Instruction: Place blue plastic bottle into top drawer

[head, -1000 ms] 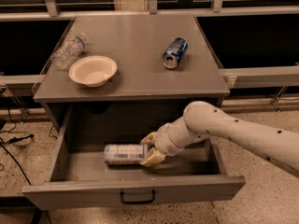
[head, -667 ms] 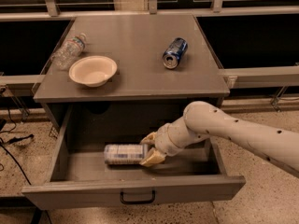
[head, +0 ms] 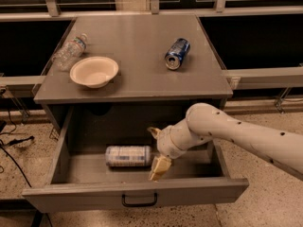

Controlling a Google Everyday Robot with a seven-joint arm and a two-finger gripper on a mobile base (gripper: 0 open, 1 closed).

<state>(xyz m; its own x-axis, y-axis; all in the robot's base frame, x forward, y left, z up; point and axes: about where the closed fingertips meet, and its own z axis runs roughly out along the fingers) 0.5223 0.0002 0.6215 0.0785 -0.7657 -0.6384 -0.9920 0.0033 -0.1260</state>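
The blue plastic bottle (head: 128, 156) lies on its side on the floor of the open top drawer (head: 199, 189), left of centre. My gripper (head: 156, 150) is inside the drawer at the bottle's right end. It is open: one fingertip (head: 154, 132) sits above and behind that end, the other (head: 159, 168) below and in front of it. The fingers are spread wider than the bottle and do not grip it. My arm reaches in from the right over the drawer's right wall.
On the cabinet top (head: 142, 74) are a white bowl (head: 94, 71), a clear water bottle (head: 70, 51) at the left edge and a dark blue soda can (head: 177, 54) on its side. The drawer's black handle (head: 139, 201) faces the camera. Cables (head: 12, 143) lie on the floor at left.
The fingers have spread apart from the bottle's right end, letting it go. The bottle stays lying in the drawer. The arm has barely moved.
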